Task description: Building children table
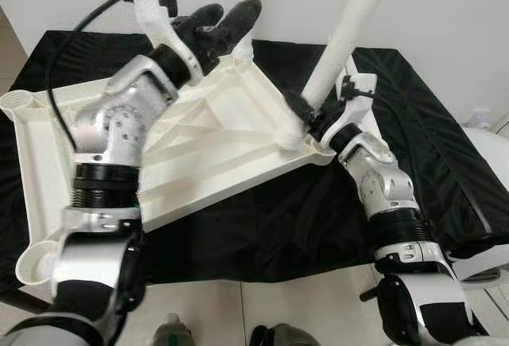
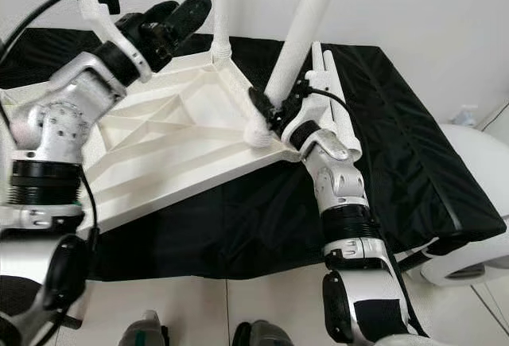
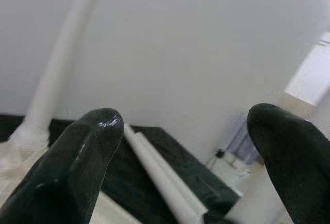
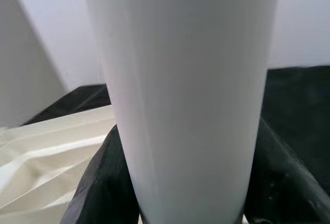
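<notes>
Tabletop: the white plastic tabletop (image 1: 215, 135) lies upside down on a surface under a black cloth (image 2: 374, 163), its ribbed underside up and its corner sockets showing.
Legs fitted: one white leg (image 2: 225, 4) stands in the far corner socket; a second leg (image 1: 342, 32) is held, tilted, beside the near right socket (image 1: 293, 138), not yet in it.
Spare legs: more white legs (image 2: 338, 99) lie on the cloth just beside the right arm.
Right gripper: the right gripper (image 1: 312, 117) has its jaws closed around the second leg low down, just above the socket; the right wrist view shows black fingers (image 4: 100, 183) on both sides of the white tube.
Left gripper: the left gripper (image 1: 219, 24) is raised above the far edge of the tabletop, jaws spread wide and holding nothing.
Step in hand: judged to be seating the second leg.
How to do it well: bring the leg upright so that it lines up with the socket before pressing or turning; a tilted leg will likely bind. The free left gripper could press on the tabletop so that it does not slide on the cloth.
Still to do: the near right socket and two near left sockets (image 1: 32, 262) stand empty.
</notes>
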